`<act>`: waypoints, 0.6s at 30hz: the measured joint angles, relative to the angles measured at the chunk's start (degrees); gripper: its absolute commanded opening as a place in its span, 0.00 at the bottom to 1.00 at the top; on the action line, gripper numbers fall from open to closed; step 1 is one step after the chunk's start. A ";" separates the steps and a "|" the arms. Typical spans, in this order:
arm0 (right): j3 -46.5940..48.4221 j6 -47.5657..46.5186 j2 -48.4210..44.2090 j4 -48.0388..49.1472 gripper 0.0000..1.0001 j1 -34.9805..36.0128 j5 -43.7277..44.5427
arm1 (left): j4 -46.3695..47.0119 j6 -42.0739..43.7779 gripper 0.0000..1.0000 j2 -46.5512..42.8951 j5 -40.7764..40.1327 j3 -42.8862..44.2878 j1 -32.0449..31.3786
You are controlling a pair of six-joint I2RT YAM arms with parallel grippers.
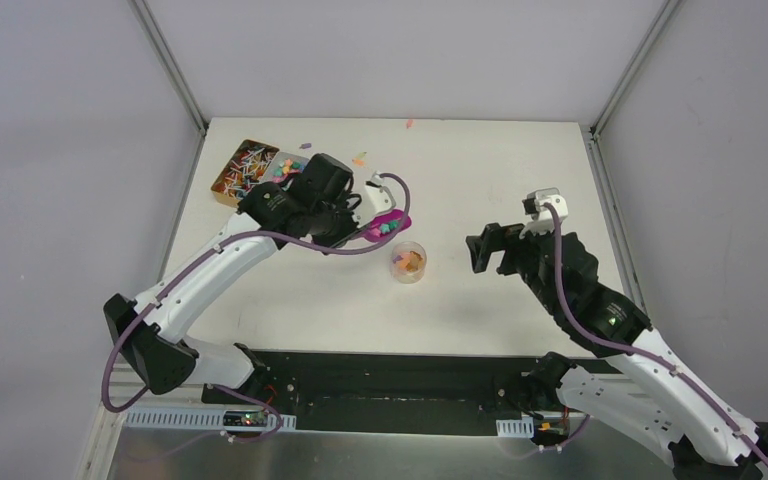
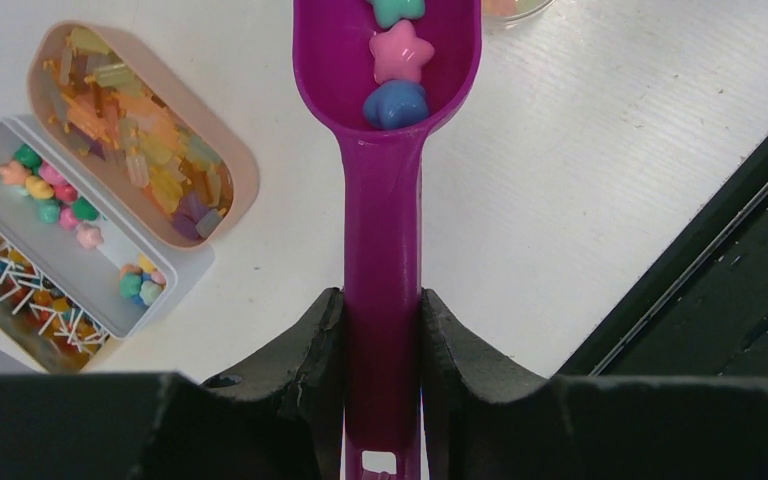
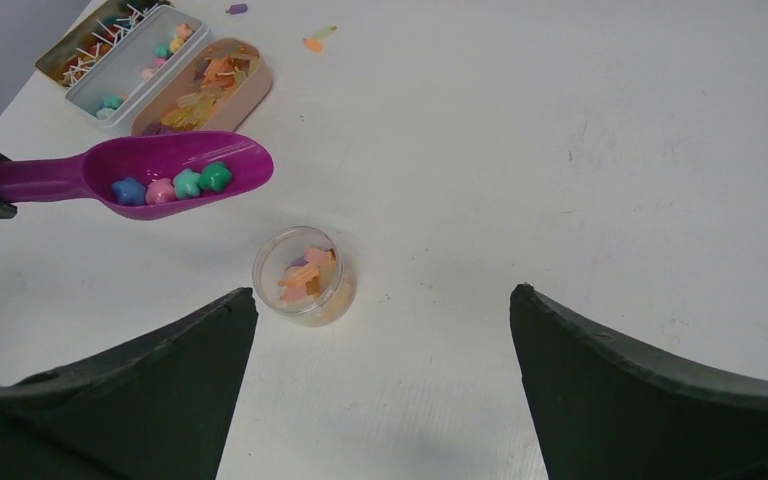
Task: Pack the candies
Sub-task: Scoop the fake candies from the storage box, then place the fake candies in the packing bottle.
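My left gripper [image 2: 383, 310] is shut on the handle of a magenta scoop [image 2: 384, 180], whose bowl [image 3: 185, 170] carries several star-shaped candies [image 3: 188, 183] in blue, pink and green. The scoop [image 1: 388, 226] hangs just up and left of a small clear jar [image 1: 408, 262], which holds orange and pink candies [image 3: 305, 272]. More candies lie in an oval peach tray [image 2: 150, 150] and a white rectangular tin [image 2: 70, 235]. My right gripper [image 3: 380, 310] is open and empty, high over the table to the right of the jar [image 3: 302, 277].
A brown box of small sticks [image 1: 240, 168] sits at the back left beside the white tin [image 1: 282, 166]. A few stray candies [image 1: 360, 158] lie on the table [image 1: 480, 180] near the back edge. The black base plate [image 1: 390, 375] runs along the near edge.
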 measured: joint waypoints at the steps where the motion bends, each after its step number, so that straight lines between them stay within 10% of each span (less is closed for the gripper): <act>1: 0.00 -0.13 -0.04 -0.24 1.00 0.00 0.15 | -0.26 -0.13 0.00 0.63 -0.48 0.42 -1.16; 18: 0.00 -0.83 -3.37 -2.64 1.00 0.00 2.71 | -10.56 -3.06 0.00 10.86 -6.08 5.44 -11.43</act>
